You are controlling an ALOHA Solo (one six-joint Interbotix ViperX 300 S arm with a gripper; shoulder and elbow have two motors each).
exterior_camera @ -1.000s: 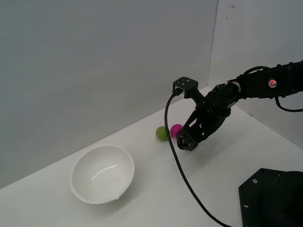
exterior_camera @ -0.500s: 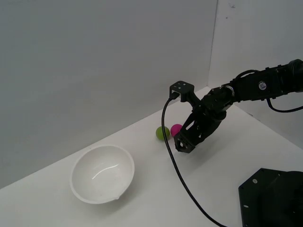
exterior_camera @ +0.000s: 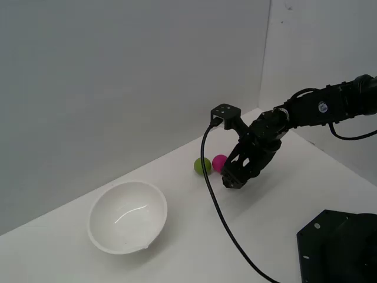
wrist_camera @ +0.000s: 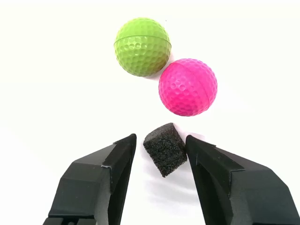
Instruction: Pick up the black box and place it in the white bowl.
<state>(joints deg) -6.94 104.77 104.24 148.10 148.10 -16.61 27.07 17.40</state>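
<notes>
The hand (wrist_camera: 161,145) has dropped beside the pink golf ball (wrist_camera: 188,86), now open astride the black box (wrist_camera: 164,148), ready to close.

exterior view looks down from afar; wrist view close above both shared balls (wrist_camera: 164,65)

We see the black box (wrist_camera: 164,148) as coarse, matt, foam-like. The green ball (wrist_camera: 142,46) and pink ball (wrist_camera: 187,86) look dimpled, faintly sheened plastic. The end effector (wrist_camera: 159,157) looks matt black plastic. The white bowl (exterior_camera: 127,217) is glossy, smooth; the bench (exterior_camera: 194,247) smooth, white, matt.
</notes>
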